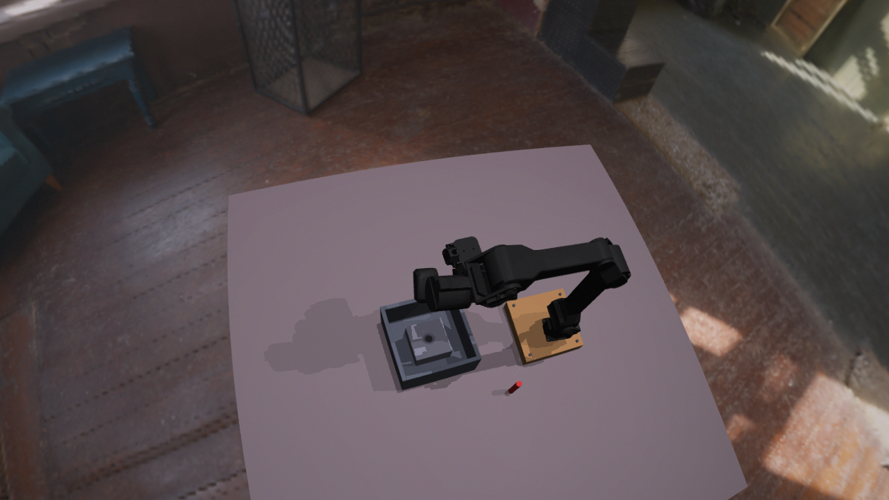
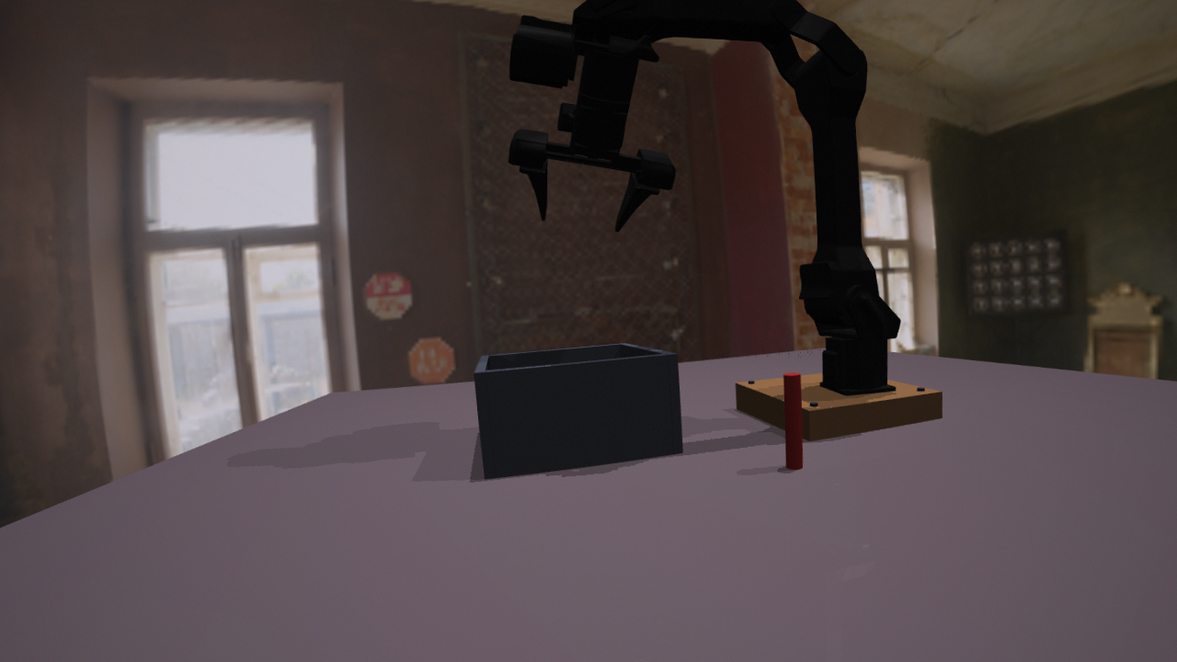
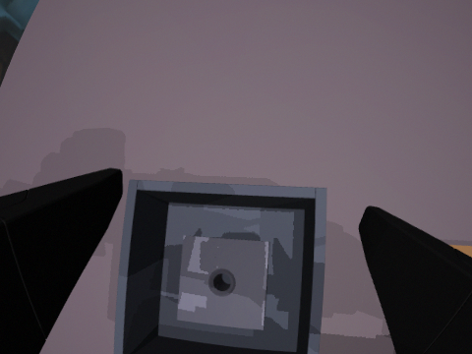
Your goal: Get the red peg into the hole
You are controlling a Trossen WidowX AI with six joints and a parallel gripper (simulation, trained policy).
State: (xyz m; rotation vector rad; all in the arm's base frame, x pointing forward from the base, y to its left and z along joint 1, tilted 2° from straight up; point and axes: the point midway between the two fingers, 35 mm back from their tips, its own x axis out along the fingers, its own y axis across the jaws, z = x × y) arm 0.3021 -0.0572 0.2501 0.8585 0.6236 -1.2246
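Observation:
The red peg (image 1: 514,387) (image 2: 793,421) stands upright on the table, right of the box and in front of the arm's base. The open dark grey box (image 1: 433,376) (image 2: 580,416) (image 3: 321,265) sits left of it. Inside, the light grey plate (image 1: 438,348) (image 3: 241,307) has a round hole (image 1: 428,339) (image 3: 222,281) in its middle, and nothing stands in it. My gripper (image 2: 580,225) (image 3: 246,201) is open and empty, fingers wide apart, high above the box. In the top view the arm's own parts hide the fingertips. The peg is out of the wrist view.
The arm stands on a wooden base board (image 1: 535,351) (image 2: 872,419), which lies behind the peg and right of the box. The box's raised walls surround the plate. The mauve table (image 1: 323,435) (image 2: 411,567) carries all of these.

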